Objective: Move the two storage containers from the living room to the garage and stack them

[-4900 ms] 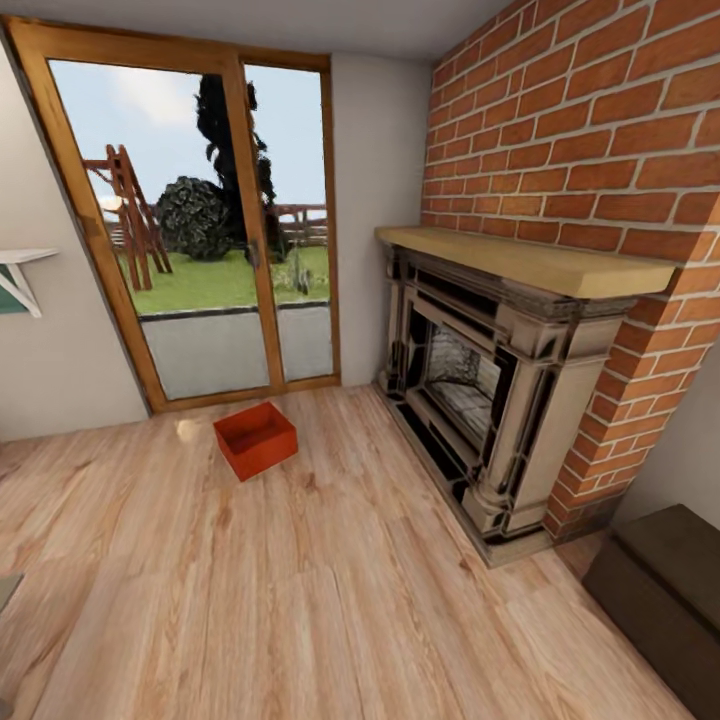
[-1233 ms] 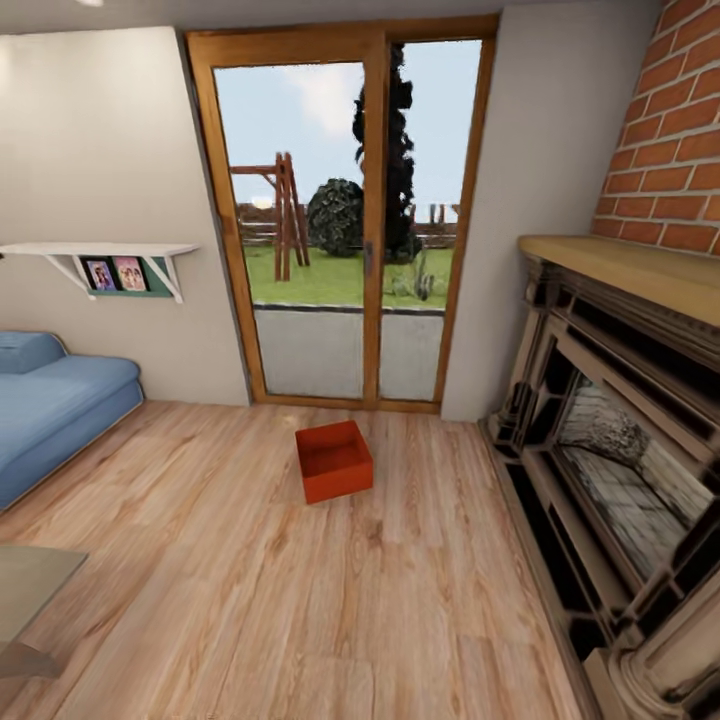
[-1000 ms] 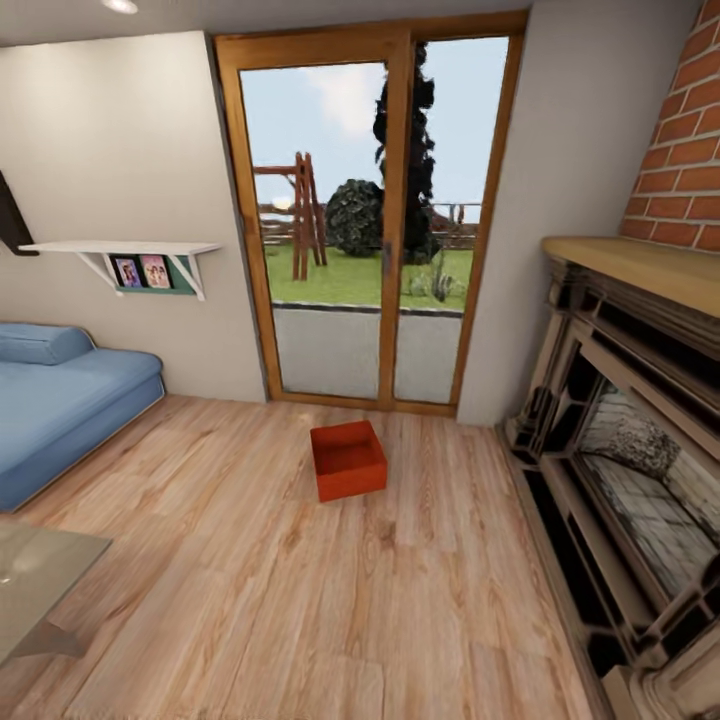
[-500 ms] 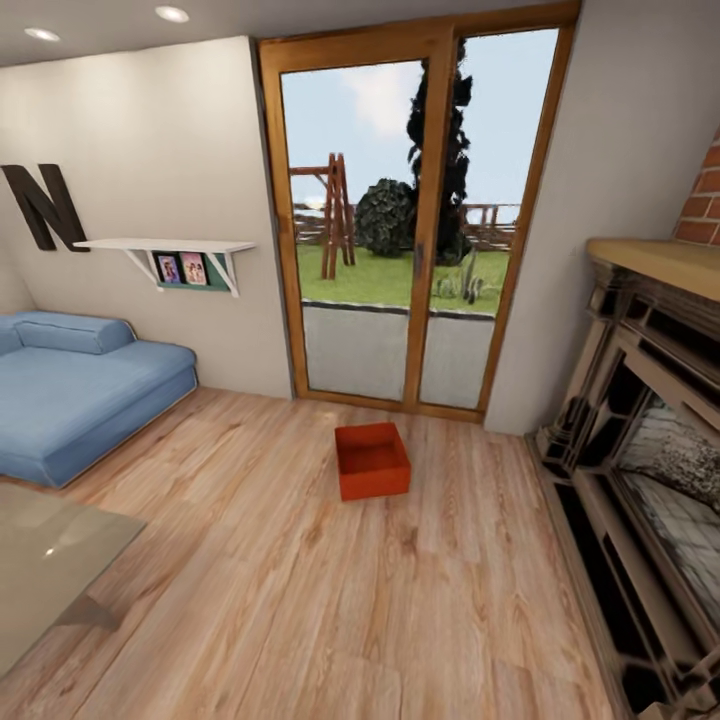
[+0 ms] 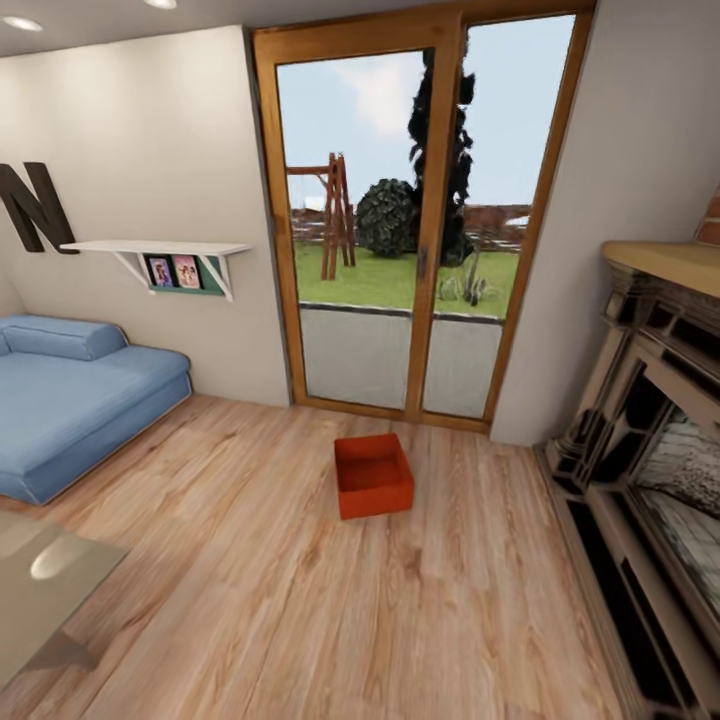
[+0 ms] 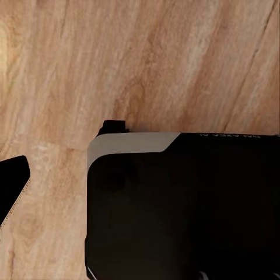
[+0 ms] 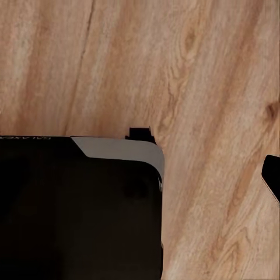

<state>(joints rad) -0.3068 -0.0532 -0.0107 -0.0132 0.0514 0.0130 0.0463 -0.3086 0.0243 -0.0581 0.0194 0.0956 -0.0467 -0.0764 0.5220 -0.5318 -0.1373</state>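
Observation:
One orange-red open-top storage container [image 5: 373, 475] sits empty on the light wood floor of the living room, just in front of the wood-framed glass doors [image 5: 420, 220]. It is a few steps ahead of me in the head view. My left gripper [image 6: 58, 198] hangs over bare planks beside my black base [image 6: 181, 204]; one dark fingertip [image 6: 13, 186] shows at the frame edge. My right gripper [image 7: 216, 186] hangs likewise, with a fingertip [image 7: 273, 175] at the edge. Both hold nothing.
A blue sofa [image 5: 70, 400] stands at the left under a white wall shelf [image 5: 150, 250]. The fireplace [image 5: 650, 430] lines the right side. A glass table corner [image 5: 40, 590] juts in at the lower left. Open floor lies between me and the container.
The camera has swung left and moved closer: the fireplace slid right, the sofa, shelf and table came into view. The container itself has stayed put on the floor.

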